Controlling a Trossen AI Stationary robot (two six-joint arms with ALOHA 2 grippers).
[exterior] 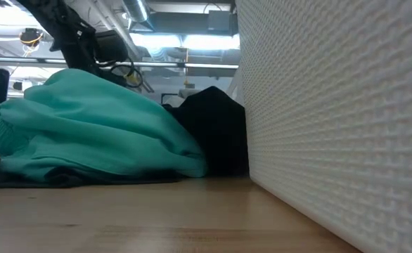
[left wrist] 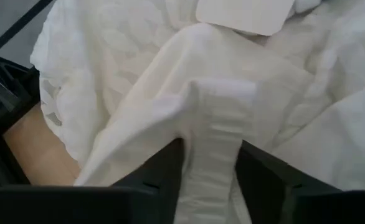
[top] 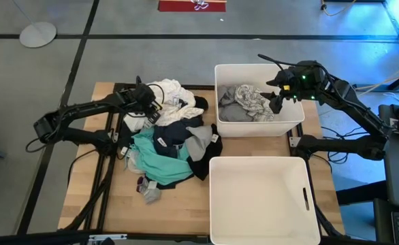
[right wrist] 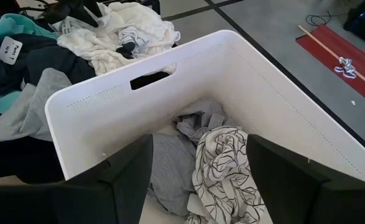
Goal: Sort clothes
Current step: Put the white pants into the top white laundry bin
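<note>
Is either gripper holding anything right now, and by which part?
The left gripper has a fold of the white fabric garment between its fingers. The right gripper holds nothing, open above the white plastic bin.

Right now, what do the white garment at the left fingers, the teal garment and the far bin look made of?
White garment: soft woven or knit cloth, matte; it folds and shows a raised pattern, with a ribbed band between the left fingers.
Teal garment: thick, matte knit, probably fleece or jersey; it has rounded folds and a ribbed cuff.
Far bin: rigid white plastic, finely textured; thin straight walls with a cut-out handle.
</note>
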